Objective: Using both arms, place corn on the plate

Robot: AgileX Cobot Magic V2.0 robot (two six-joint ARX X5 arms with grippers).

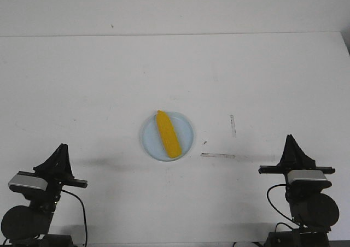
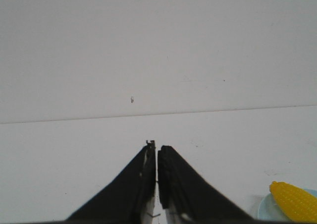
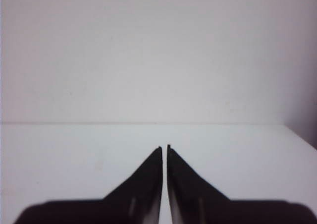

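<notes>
The yellow corn lies on the pale blue plate in the middle of the white table, its tip pointing away from me. My left gripper is shut and empty at the near left, well clear of the plate. My right gripper is shut and empty at the near right. In the left wrist view the shut gripper points over bare table, with the corn and a bit of the plate at the frame's corner. In the right wrist view the shut gripper faces bare table.
Two thin pale strips lie on the table right of the plate: one lengthwise, one crosswise. The table's far edge meets a white wall. The table's right edge shows at the far right.
</notes>
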